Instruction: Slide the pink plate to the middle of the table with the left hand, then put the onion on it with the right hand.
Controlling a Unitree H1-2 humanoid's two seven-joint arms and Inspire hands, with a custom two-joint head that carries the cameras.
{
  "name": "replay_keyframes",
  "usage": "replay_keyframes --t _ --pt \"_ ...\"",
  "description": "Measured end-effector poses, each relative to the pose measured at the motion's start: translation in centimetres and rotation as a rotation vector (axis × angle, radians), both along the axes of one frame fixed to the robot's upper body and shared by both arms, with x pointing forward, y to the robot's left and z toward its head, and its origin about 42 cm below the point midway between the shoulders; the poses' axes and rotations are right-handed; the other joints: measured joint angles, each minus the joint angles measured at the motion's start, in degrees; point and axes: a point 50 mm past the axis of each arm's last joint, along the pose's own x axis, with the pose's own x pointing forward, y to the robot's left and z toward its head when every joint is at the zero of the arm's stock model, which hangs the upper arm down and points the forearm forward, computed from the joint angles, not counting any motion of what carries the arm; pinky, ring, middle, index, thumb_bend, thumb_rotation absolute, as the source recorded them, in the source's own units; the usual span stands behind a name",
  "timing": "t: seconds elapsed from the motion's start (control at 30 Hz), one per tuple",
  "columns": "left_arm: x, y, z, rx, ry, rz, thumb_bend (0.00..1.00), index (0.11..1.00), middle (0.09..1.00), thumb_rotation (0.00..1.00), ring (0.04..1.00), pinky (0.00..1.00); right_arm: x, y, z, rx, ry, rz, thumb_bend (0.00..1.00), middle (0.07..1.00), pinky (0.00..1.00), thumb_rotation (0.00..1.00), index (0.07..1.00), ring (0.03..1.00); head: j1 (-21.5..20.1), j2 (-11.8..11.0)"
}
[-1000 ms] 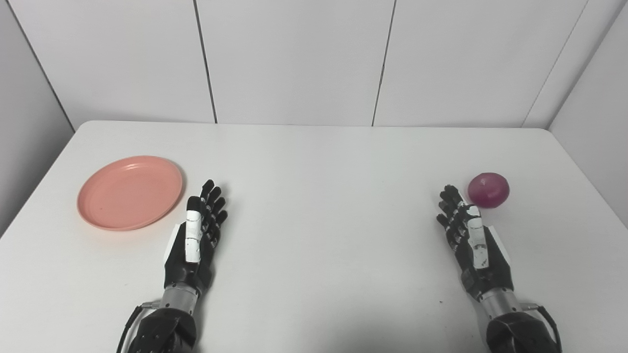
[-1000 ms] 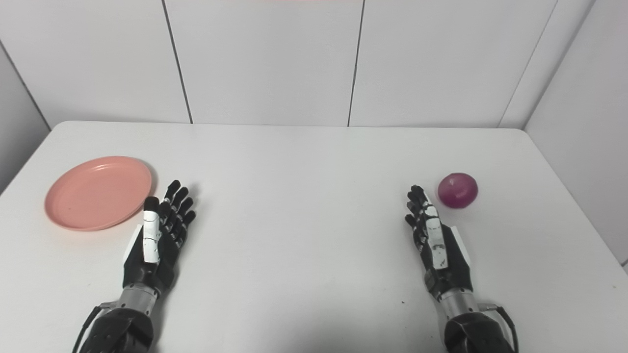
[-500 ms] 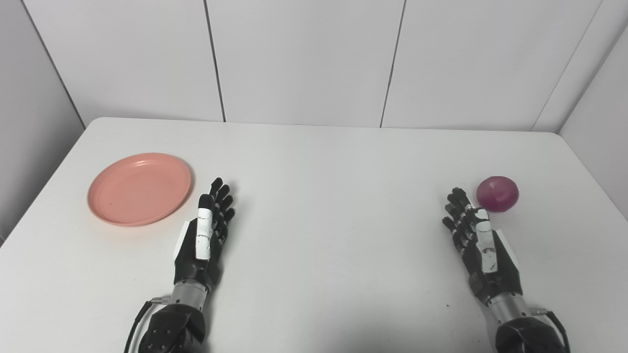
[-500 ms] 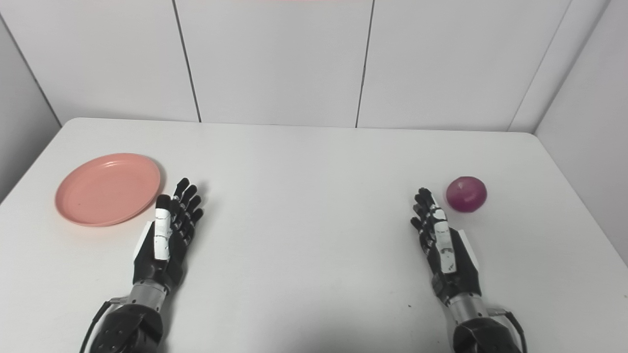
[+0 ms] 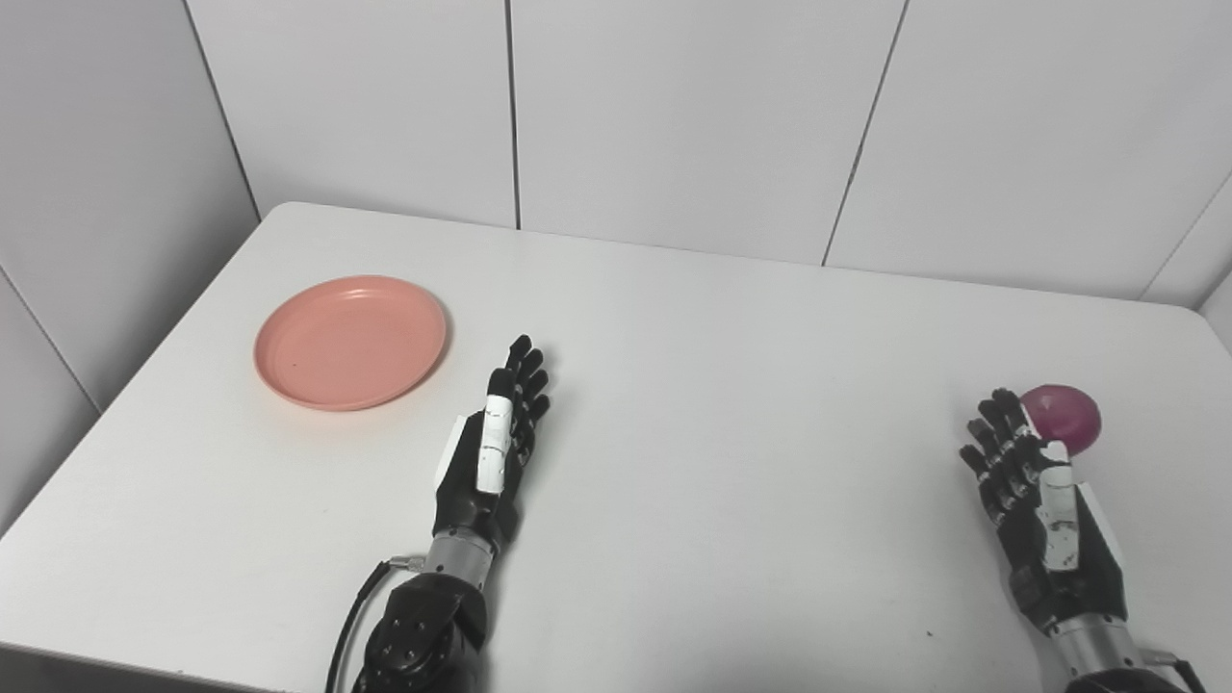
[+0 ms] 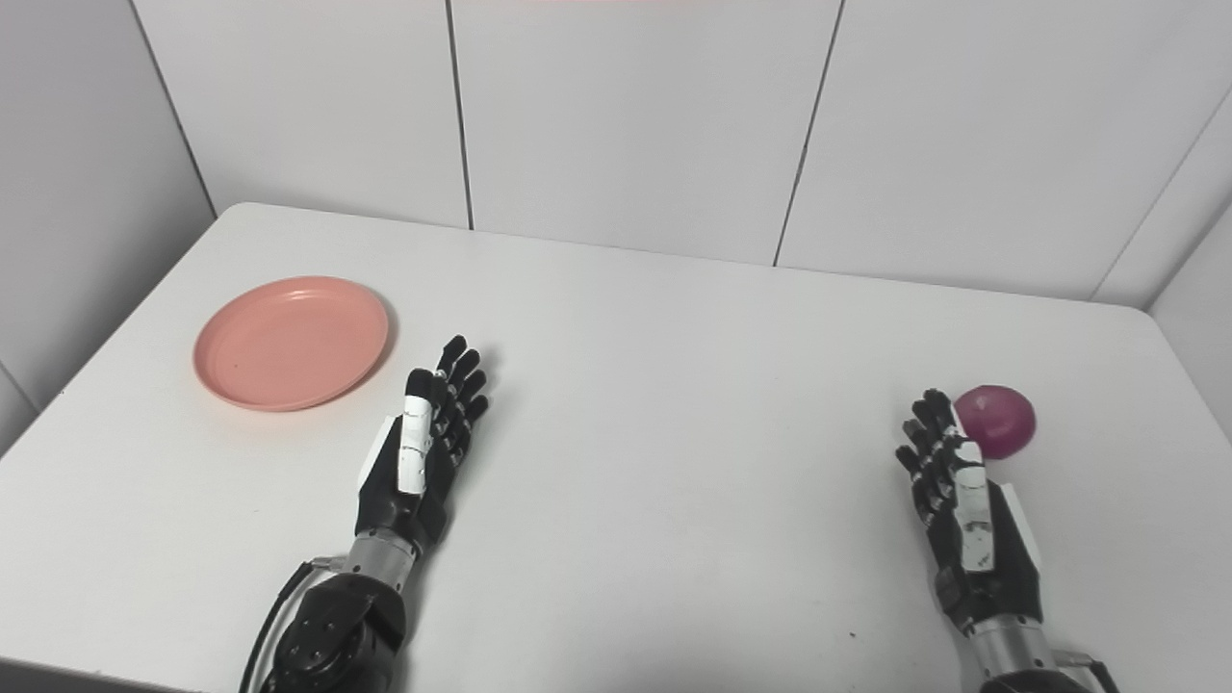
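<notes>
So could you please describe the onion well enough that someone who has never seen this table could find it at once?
Start from the white table and go to its right side, far from the pink plate on the left. There, just to the right of the fingers of the open right hand, lies the onion. It is the only round, purple thing on the table.

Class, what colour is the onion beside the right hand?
Purple-red onion; clearest in the right eye view.

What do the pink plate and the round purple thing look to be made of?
The round pink plate looks like matte plastic: even colour, a thin moulded rim, soft sheen. The round purple onion has smooth, glossy skin; whether it is real or a plastic replica, I cannot tell.
</notes>
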Motion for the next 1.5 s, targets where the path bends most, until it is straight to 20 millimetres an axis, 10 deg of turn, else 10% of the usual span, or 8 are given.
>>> replay_keyframes --t 0.97,1.5 --pt "0.8 -3.3 0.0 -0.019 -0.002 -0.018 0.82 1.000 1.000 1.00 1.000 1.00 0.7 -2.5 -0.2 -0.002 0.002 -0.007 0.88 1.000 1.00 1.00 1.000 1.000 4.93 -1.50" --pt "1.0 0.6 0.9 0.022 -0.043 -0.010 0.96 0.928 0.940 1.00 0.940 0.97 0.6 -2.2 0.0 -0.014 -0.004 -0.006 0.87 1.000 1.00 1.00 1.000 1.000 3.17 -1.67"
